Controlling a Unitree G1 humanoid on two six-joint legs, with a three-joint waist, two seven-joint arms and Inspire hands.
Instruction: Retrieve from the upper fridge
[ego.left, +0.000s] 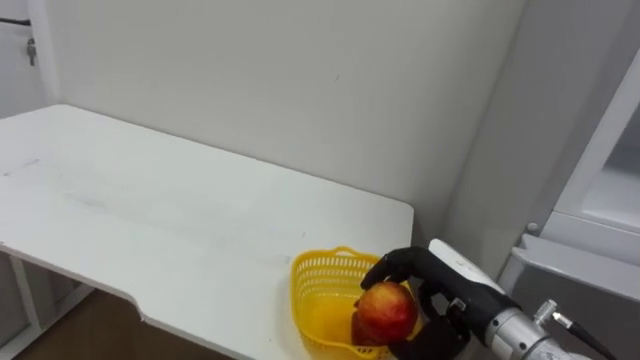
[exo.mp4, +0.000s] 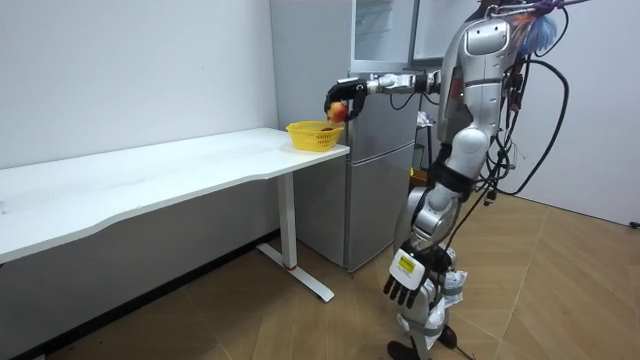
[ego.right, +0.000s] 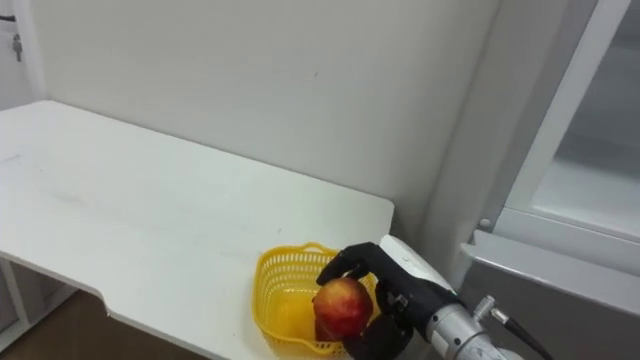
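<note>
1. Bench (ego.left: 150, 220): white, long, set against the pale wall. The basket sits at its end, close to the front corner. The rest of the top runs away from the basket toward the room view's left.

2. Fridge (exo.mp4: 378, 200): grey, tall, standing just beside the basket's end of the bench, on the room view's right of the basket.

3. Robot position: upright on the wooden floor, on the fridge side of the basket, with its right arm stretched out level toward the basket.

4. Basket (ego.left: 322, 272): yellow plastic with slotted walls, resting upright on the bench.

5. Right hand (ego.left: 432, 290): black, positioned over the fridge-side rim of the basket. Its fingers and thumb are curled round the apple and grip it from behind and above.

6. Left hand (exo.mp4: 406, 284): hanging low beside the robot's leg, well below and apart from the basket. Its fingers are relaxed and point downward, holding nothing.

7. Apple (ego.left: 385, 312): red with yellow patches, held in the right hand. It is just above the basket's fridge-side rim and not resting inside the basket.
</note>
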